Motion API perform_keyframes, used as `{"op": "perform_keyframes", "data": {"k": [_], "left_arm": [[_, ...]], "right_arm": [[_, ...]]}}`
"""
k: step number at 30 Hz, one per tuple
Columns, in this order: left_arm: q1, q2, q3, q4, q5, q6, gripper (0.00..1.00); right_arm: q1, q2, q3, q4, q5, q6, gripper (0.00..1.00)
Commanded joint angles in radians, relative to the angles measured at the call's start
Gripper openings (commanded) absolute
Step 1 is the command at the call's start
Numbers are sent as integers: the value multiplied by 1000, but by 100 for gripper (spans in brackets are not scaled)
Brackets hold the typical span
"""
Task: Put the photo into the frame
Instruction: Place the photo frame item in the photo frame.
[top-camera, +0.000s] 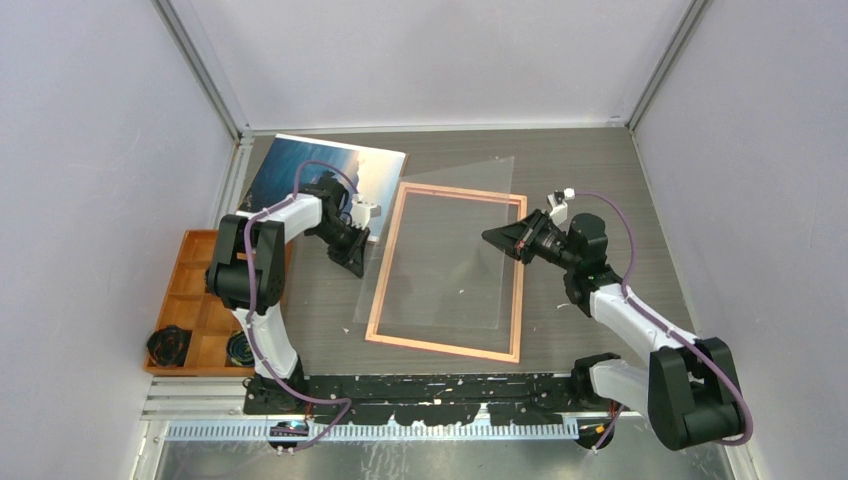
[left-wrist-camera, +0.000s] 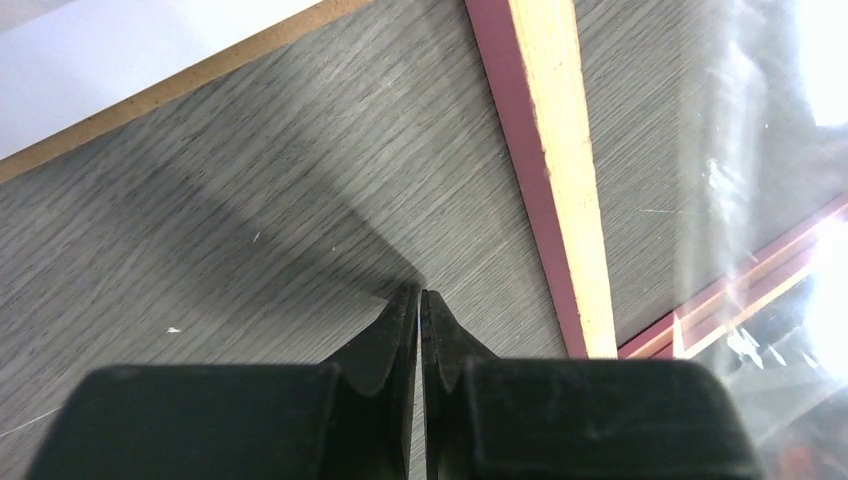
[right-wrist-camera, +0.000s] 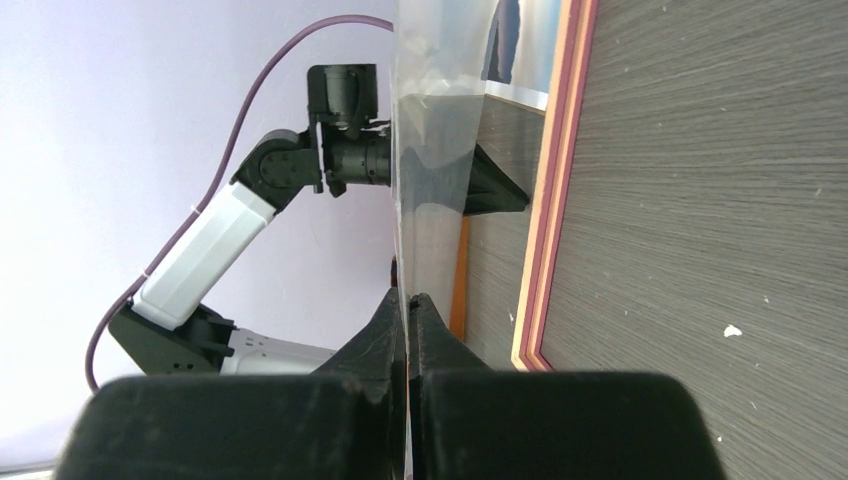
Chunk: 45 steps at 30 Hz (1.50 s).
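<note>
The frame (top-camera: 440, 345) lies flat mid-table with its light wood-brown side up; its pink edge shows in the left wrist view (left-wrist-camera: 555, 170) and the right wrist view (right-wrist-camera: 550, 180). The photo (top-camera: 330, 170) lies picture side up at the back left, outside the frame. My right gripper (top-camera: 490, 235) is shut on the edge of a clear pane (top-camera: 440, 260) held tilted over the frame; the pane shows edge-on in the right wrist view (right-wrist-camera: 430, 150), rising from my gripper (right-wrist-camera: 408, 297). My left gripper (top-camera: 354, 268) is shut, tips (left-wrist-camera: 420, 292) low over the table just left of the frame's left bar.
An orange compartment tray (top-camera: 195, 300) stands at the left edge with two dark round items (top-camera: 168, 345) in its near cells. A brown board edge (left-wrist-camera: 180, 85) runs beyond my left gripper. Walls close in on three sides.
</note>
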Motion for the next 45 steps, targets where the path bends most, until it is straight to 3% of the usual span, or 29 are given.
{"op": "perform_keyframes", "data": {"k": [1, 27, 45], "left_arm": [[6, -17, 27, 6, -6, -15, 7], [3, -11, 4, 19, -7, -13, 5], [-24, -10, 2, 19, -6, -11, 5]], "right_arm": [[-3, 33, 0, 110, -18, 16, 1], [-102, 186, -58, -45, -47, -238, 1], [-155, 242, -71, -32, -80, -266, 1]]}}
